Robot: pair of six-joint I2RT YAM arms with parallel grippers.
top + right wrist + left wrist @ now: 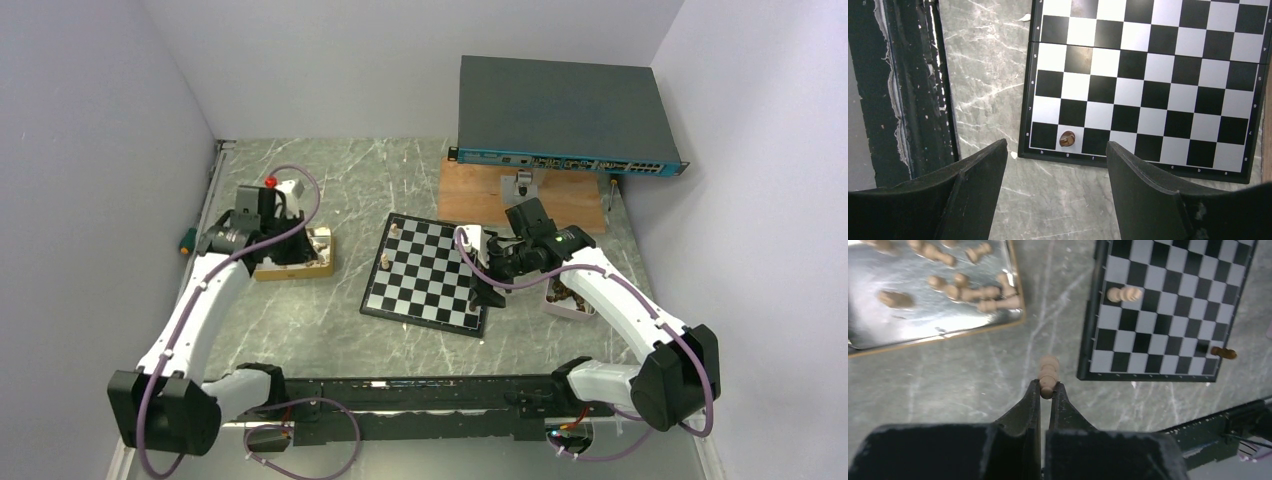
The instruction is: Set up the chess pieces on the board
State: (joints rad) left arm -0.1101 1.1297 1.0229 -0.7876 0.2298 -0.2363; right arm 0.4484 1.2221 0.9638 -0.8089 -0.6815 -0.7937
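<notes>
Between the shiny metal tray (923,325) and the board (1158,340), the left pincer (1048,387) is clamped on a turned, light tan chessman (1048,371). Its long axis points straight out past the tips, over the veined grey surface (973,375). The glossy checks lie just rightward in the wrist view. The right pincer (1055,145) hangs spread wide above a dark chessman (1067,138).

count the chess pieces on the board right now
3: two light pieces along the board's left edge, one dark piece near its near right corner. The right arm may hide others.
</notes>
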